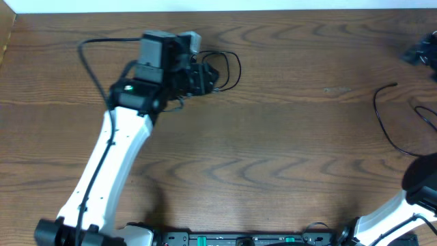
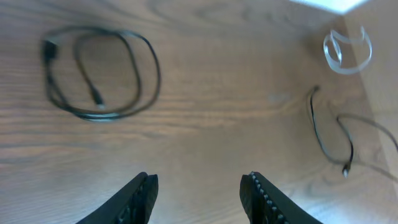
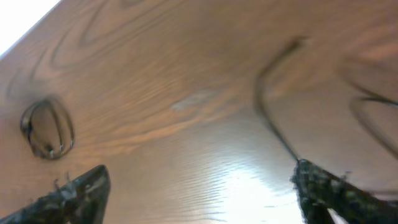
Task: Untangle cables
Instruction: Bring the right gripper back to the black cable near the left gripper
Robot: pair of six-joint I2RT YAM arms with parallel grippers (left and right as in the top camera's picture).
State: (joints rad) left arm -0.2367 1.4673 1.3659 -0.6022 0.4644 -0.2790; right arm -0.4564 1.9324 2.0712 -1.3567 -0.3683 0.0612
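Observation:
A coiled black cable [image 1: 229, 68] lies on the wooden table at the back left; in the left wrist view it [image 2: 99, 74] sits ahead and left of my fingers, apart from them. My left gripper [image 1: 203, 77] hovers beside the coil, and its jaws [image 2: 199, 190] are open and empty. A second loose black cable [image 1: 390, 123] snakes across the right side; it also shows in the left wrist view [image 2: 329, 134] and the right wrist view [image 3: 273, 118]. My right gripper [image 3: 199, 186] is open and empty, its right finger near that cable. The coil [image 3: 46, 127] shows far off.
A coiled white cable [image 2: 347, 50] lies at the far right of the left wrist view. My right gripper hovers at the table's back right edge. The right arm [image 1: 420, 181] enters at the front right corner. The table's far edge runs along the top.

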